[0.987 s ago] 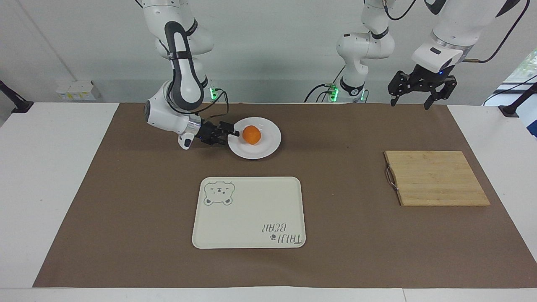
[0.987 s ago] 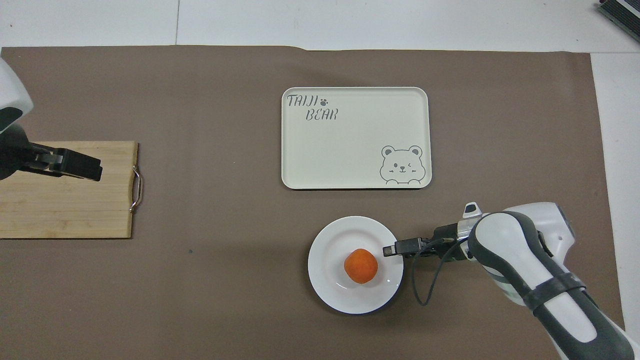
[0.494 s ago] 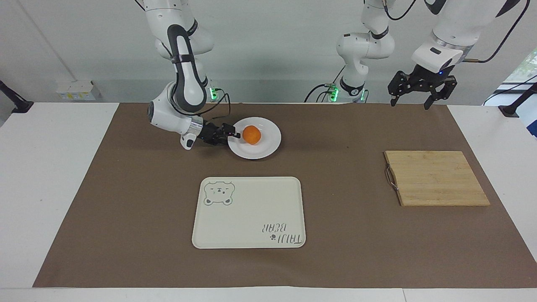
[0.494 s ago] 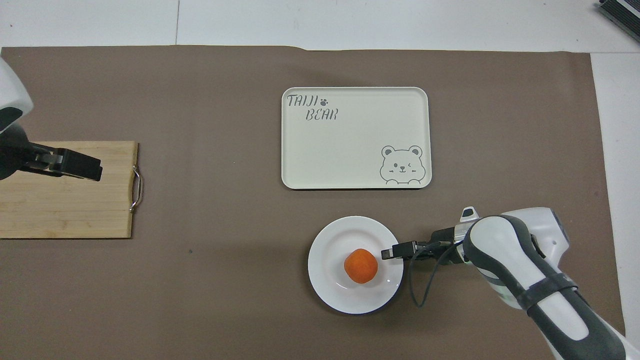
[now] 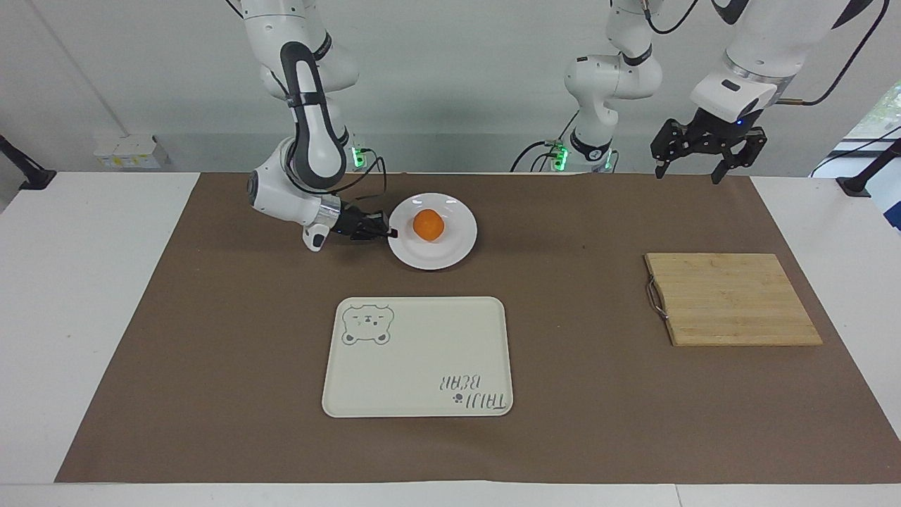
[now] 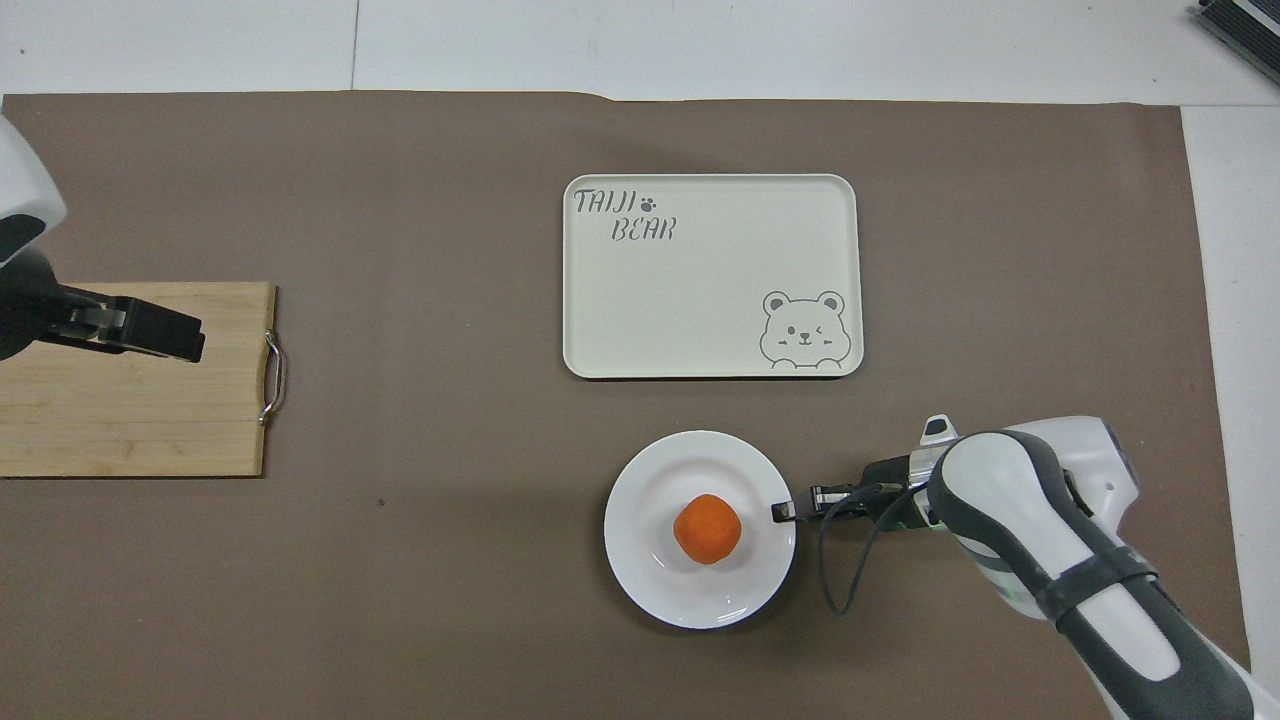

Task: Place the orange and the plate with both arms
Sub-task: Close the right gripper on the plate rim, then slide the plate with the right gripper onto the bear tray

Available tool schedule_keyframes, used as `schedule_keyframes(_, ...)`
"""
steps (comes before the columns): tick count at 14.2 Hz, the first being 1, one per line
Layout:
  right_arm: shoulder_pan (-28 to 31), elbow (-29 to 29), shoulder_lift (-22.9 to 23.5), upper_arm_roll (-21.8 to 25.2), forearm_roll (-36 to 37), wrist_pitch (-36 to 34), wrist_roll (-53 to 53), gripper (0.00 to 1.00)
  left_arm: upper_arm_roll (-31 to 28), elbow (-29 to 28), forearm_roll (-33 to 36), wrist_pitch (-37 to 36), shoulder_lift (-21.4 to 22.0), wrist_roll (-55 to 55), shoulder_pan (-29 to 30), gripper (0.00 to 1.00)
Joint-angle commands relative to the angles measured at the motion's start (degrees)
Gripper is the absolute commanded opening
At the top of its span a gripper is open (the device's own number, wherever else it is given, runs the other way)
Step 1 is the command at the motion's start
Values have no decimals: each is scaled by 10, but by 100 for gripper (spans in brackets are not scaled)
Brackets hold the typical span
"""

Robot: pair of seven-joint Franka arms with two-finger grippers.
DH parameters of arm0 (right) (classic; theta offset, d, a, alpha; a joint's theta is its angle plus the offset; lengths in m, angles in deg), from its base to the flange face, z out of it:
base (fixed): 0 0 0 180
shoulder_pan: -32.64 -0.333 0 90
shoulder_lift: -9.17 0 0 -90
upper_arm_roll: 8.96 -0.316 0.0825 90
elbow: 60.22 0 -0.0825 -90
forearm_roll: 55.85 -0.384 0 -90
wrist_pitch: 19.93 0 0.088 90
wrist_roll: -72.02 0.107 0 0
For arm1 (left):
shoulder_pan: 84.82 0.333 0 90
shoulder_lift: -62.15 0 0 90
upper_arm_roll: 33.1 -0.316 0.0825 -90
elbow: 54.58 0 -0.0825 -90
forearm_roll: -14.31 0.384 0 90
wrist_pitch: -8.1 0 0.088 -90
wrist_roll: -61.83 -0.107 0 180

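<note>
A: What changed on the surface (image 5: 598, 422)?

B: The tray (image 5: 418, 357) and board (image 5: 732, 298) lay as before. The plate (image 5: 450, 248) had slid a little toward the left arm's end, nearer the robots than the tray, the orange (image 5: 428, 225) riding at its centre.

A: And the claws?

B: The right claw (image 5: 386, 232) had closed onto the plate's rim, fingers clamped. The left claw (image 5: 698, 160) still hung above the mat's edge by the board, fingers apart.

Glossy white plate (image 5: 450, 248); matt brown paper-like cover (image 5: 577, 394) on the bench; slatted wooden board (image 5: 732, 299) with metal handle (image 5: 654, 298).
</note>
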Motion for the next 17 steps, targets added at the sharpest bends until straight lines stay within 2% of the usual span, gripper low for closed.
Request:
schedule_keyframes(1,-1,-4,10,-1,-15,14,-9,0,7,-12,9,4,11,3,7,100)
schedule_keyframes(9,-1,-97,26,-4,-18,-30,-17,0,7,-12,9,4,11,3,7,100)
schedule_keyframes(12,-1,-141,27,-4,-20,-49,19,0,7,-12,9,4,11,3,7,100)
schedule_keyframes(17,0,-244,82,-4,-47,-60,89,0,7,-11,9,4,11,3,7,100)
